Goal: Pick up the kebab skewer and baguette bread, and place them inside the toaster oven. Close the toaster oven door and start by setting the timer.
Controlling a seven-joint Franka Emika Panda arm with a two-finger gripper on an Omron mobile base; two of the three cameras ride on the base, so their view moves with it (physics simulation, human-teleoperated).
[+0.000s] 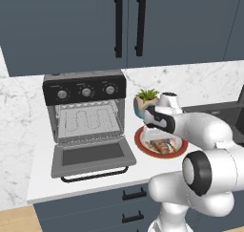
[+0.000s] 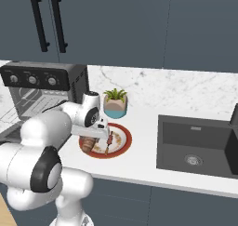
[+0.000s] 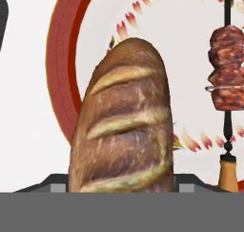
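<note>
On the red-rimmed plate (image 2: 122,141) right of the open toaster oven (image 1: 86,112), the gripper (image 2: 100,137) clamps the baguette bread (image 3: 123,121) for lifting, kebab skewer (image 3: 227,68) just beside it.

baguette bread (image 3: 123,126) left of kebab skewer (image 3: 228,73) | both on plate (image 3: 59,64)

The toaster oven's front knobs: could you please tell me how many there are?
3, in a row across the toaster oven's black top panel: left knob, middle knob, right knob. None look hidden.
</note>
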